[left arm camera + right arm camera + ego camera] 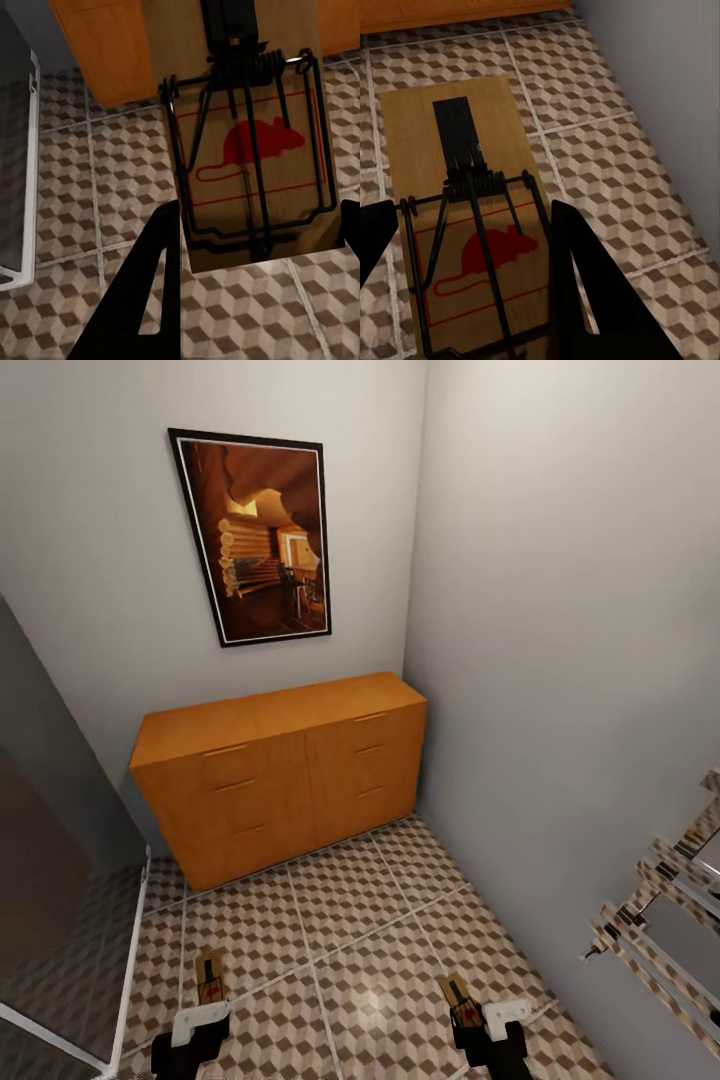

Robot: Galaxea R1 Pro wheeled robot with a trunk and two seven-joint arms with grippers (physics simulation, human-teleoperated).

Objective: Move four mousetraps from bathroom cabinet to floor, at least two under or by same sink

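Observation:
Two mousetraps are held low over the bathroom floor point(350, 920), each a brown board with a dark wire spring and a red mouse mark. My left gripper point(205, 1003) is shut on the left mousetrap point(210, 972); the left wrist view shows this trap point(255, 142) clamped between the black fingers point(150, 292). My right gripper point(470, 1015) is shut on the right mousetrap point(457, 992), and that board point(420, 127) lies between its fingers point(592, 300). The orange-brown cabinet point(280, 760) stands ahead against the back wall with its drawers closed. The sink is out of view.
A dark glass shower enclosure point(50, 880) with a white frame borders the floor on the left. A grey wall point(560, 710) closes the right side, and a cube-patterned slatted frame point(660, 920) juts in there. A framed picture point(262, 535) hangs above the cabinet.

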